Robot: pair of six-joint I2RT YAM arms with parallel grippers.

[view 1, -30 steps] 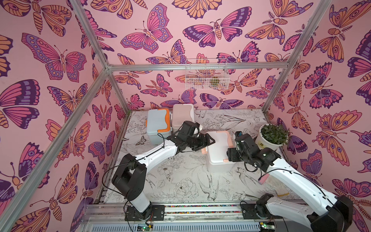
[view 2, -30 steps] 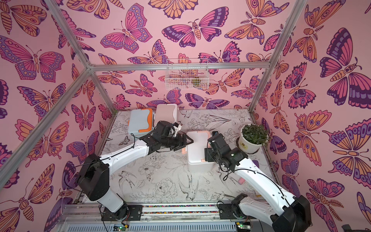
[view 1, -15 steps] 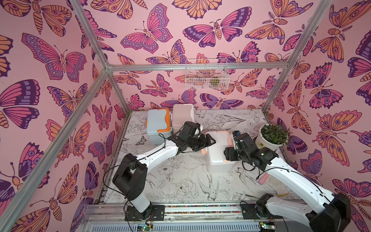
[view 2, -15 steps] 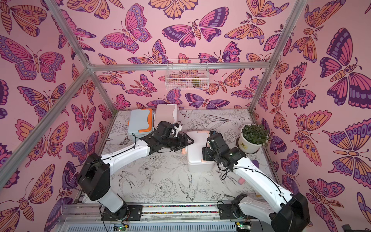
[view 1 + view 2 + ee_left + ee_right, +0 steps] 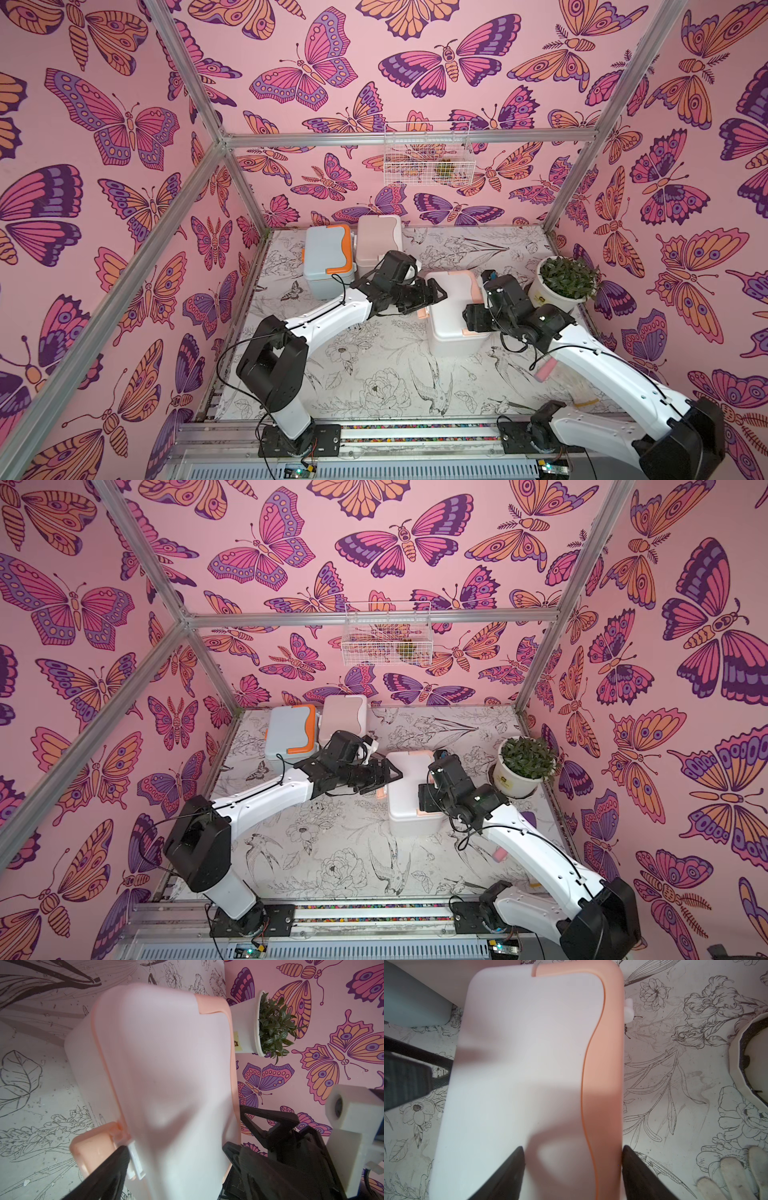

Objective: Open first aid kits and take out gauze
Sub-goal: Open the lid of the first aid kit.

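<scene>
White kit still shut, right claw seemingly shifted

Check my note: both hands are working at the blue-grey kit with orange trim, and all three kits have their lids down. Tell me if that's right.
Wrong kit. Both top views show the left hand and right hand at the white kit with peach trim; the blue-grey kit stands untouched at the back beside the beige kit. All three lids are down.
</scene>
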